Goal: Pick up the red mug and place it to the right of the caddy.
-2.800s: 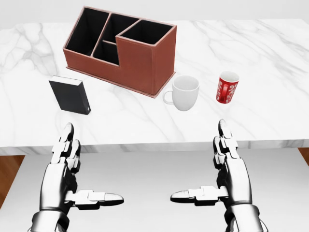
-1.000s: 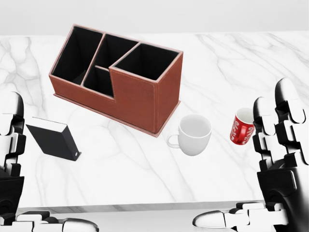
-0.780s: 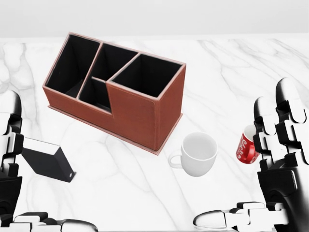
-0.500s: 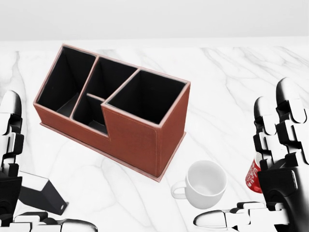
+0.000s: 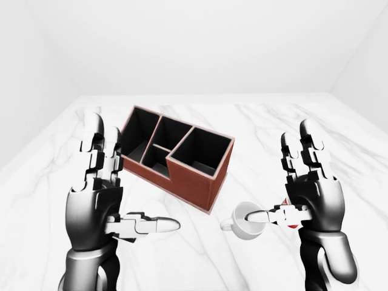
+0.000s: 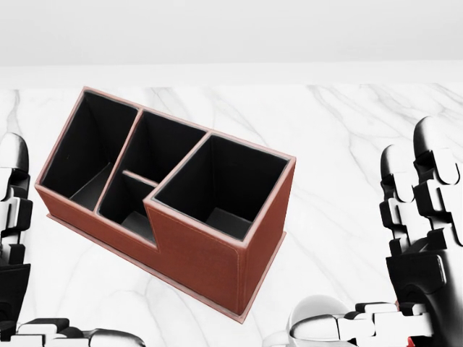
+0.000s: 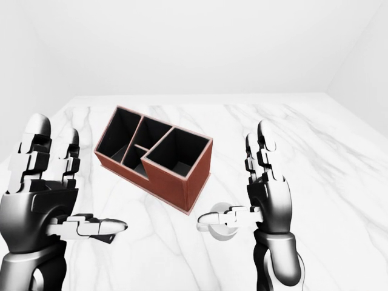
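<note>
One caddy (image 6: 210, 238), one white mug (image 5: 245, 219), one red mug (image 5: 292, 223).

White marble-veined table (image 5: 285, 124) spans all three views. Resting on it: brown caddy (image 6: 210, 246) with black-lined compartments, set at a diagonal, all compartments empty as far as visible. White mug (image 5: 245, 219) stands on the table just beside the caddy's lower-right corner in the left-eye view (partly covered by a robot hand). A sliver of the red mug (image 5: 292, 225) shows just right of the white mug, mostly hidden.
</note>
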Available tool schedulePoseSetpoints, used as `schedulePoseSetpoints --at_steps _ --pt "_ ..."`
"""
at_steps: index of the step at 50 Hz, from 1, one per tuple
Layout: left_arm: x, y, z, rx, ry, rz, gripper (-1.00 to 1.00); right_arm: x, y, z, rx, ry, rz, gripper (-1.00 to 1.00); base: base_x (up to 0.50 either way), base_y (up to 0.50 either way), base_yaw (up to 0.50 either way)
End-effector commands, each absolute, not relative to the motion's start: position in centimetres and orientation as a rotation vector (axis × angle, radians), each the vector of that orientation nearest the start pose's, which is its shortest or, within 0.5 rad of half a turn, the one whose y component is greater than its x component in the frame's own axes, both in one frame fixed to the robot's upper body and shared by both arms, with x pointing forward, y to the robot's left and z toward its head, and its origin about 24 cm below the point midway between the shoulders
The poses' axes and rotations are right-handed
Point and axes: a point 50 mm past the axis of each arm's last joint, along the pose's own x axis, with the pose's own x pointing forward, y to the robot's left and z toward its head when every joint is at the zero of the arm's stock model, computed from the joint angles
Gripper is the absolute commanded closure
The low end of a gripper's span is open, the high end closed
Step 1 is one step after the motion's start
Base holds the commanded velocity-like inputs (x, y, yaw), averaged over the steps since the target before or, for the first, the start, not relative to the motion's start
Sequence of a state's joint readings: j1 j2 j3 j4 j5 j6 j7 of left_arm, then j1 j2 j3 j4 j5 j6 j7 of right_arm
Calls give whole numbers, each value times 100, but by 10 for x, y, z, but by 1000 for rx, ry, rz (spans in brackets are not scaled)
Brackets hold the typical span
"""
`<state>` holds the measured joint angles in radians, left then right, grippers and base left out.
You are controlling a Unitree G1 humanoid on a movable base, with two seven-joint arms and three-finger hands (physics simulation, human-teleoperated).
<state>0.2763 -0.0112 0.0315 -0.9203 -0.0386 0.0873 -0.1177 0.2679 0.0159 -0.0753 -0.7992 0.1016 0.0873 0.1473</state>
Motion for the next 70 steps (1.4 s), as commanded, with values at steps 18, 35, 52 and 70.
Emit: schedulePoseSetpoints --at_steps 18,35,52,70 --pt "163 161 181 35 -566 -24 -100 174 -168 160 52 -471 43 -100 22 0 0" --pt "162 161 182 36 -568 -23 -100 170 -169 165 64 -495 30 -100 0 -13 0" --pt "168 158 174 34 -527 -29 -100 116 -201 181 -123 -495 46 -100 0 0 0" --pt "166 163 179 39 -557 -14 -100 87 -242 218 -193 -545 96 -100 0 0 0"
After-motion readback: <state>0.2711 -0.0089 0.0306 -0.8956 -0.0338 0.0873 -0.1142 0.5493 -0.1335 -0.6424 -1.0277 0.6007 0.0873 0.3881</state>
